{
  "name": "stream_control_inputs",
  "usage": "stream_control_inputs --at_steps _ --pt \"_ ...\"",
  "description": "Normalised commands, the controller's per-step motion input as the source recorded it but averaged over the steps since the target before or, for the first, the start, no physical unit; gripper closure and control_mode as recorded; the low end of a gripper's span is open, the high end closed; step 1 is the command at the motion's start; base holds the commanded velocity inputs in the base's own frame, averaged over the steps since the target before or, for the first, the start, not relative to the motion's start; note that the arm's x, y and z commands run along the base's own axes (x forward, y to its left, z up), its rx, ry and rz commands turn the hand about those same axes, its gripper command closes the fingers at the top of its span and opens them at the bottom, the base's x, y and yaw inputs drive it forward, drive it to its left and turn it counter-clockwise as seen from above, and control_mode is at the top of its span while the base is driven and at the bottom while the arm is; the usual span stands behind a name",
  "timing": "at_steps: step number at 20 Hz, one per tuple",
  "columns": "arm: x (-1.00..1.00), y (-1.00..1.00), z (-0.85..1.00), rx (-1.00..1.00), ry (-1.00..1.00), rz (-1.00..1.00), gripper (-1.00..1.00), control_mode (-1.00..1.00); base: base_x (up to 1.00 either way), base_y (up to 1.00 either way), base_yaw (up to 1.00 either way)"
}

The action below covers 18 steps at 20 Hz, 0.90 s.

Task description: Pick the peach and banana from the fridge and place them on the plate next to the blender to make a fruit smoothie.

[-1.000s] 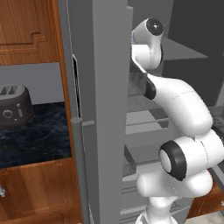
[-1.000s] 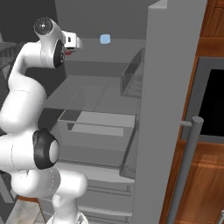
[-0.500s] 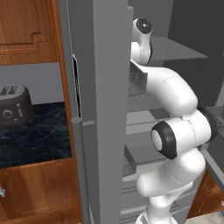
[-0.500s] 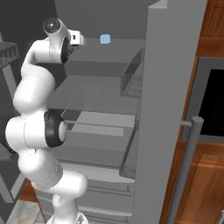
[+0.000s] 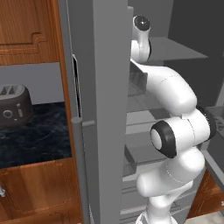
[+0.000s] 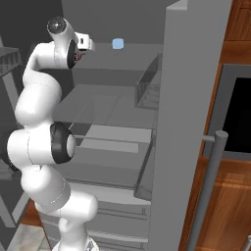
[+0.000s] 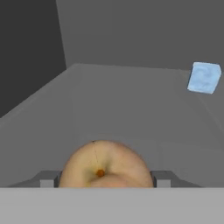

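Observation:
The peach (image 7: 105, 164), orange with a yellowish blush, lies on the fridge's upper grey shelf (image 7: 122, 109). It fills the gap between my gripper's (image 7: 106, 178) two fingertips (image 7: 49, 178), which press on its left and right sides. In the right base view the gripper (image 6: 87, 45) reaches deep into the top of the open fridge (image 6: 191, 122), with the arm stretched up and forward. The banana, the plate and the blender are out of view.
A small pale-blue cube (image 7: 204, 77) rests further back on the same shelf (image 6: 117, 43). The open fridge door (image 5: 109, 109) stands close on the arm's left. A dark toaster (image 5: 13, 105) sits on the black counter beyond it. Clear shelves and drawers lie below.
The arm has straightened and pushed the hand further onto the upper shelf. The jaws have narrowed around the peach.

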Motion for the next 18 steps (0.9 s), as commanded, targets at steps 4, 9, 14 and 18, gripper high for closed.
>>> stream_control_inputs --at_steps 4,9,14,18 --pt "0.0 0.0 -0.01 0.0 0.0 0.0 1.0 -1.0 0.0 0.0 0.0" --pt "-0.32 -0.16 0.0 0.02 -0.09 0.0 1.0 -1.0 0.0 0.0 0.0" --pt "-0.93 -0.34 0.0 0.07 -0.27 0.0 1.0 -1.0 0.0 0.0 0.0" --pt "-1.0 -0.54 0.24 0.1 -0.27 0.0 1.0 -1.0 0.0 0.0 0.0"
